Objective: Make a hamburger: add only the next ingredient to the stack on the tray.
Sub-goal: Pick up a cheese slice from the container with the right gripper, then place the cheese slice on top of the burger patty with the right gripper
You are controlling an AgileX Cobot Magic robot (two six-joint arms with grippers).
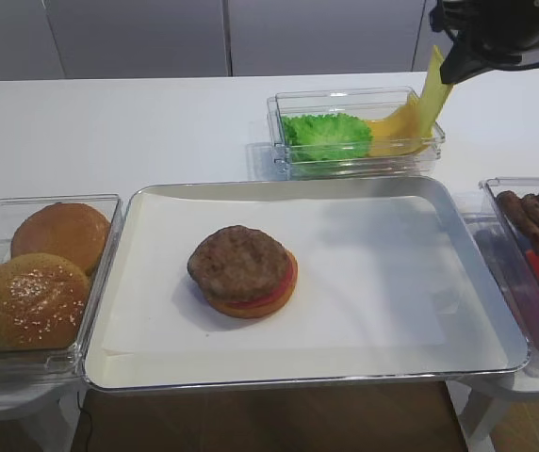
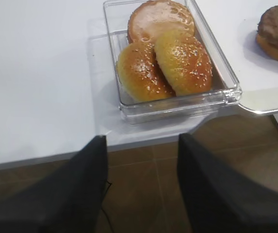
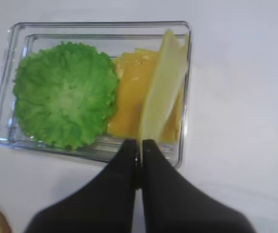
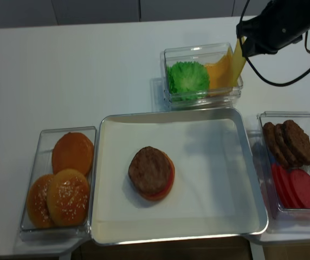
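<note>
Jaws of right gripper (image 3: 140,145) pinched tight on one edge of the cheese slice (image 3: 162,92); slice hangs lifted over its container (image 3: 187,87), at 1 o'clock from the tray (image 1: 496,311). Grab done; carry & drop onto the stack (image 1: 243,270) left. Left gripper (image 2: 141,145) spread, holding nothing. Right gripper partly cropped in overhead views.

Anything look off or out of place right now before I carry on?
Nothing spilled or damaged. The cheese slice hangs bent from the shut right gripper, its lower end still in the clear container beside the lettuce. On the stack, the patty sits slightly off-centre, with tomato showing on one side.
</note>
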